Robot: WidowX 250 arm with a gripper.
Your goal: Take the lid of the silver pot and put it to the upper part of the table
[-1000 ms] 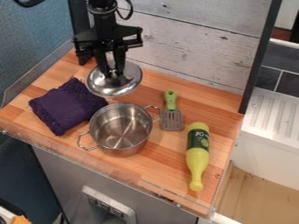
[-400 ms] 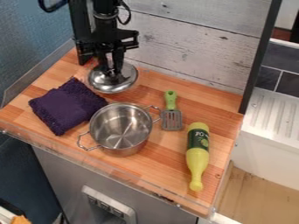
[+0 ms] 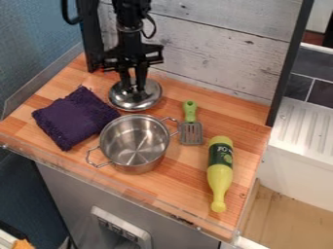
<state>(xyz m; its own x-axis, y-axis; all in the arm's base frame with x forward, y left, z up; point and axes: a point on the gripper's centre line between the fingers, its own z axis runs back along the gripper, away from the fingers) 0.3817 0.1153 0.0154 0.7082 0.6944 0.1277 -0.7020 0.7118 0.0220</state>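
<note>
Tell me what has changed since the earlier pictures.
The gripper has carried the lid a little toward the picture's right and, it appears, lower, down to the tabletop. Its fingers are still at the lid's knob, with no release to be seen. The pot, purple cloth, spatula and bottle stayed put.

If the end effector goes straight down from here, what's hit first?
With the lid at the end effector's tips, the table beneath looks first in line, clear of the pot; whether lid and table already touch is unclear.
</note>
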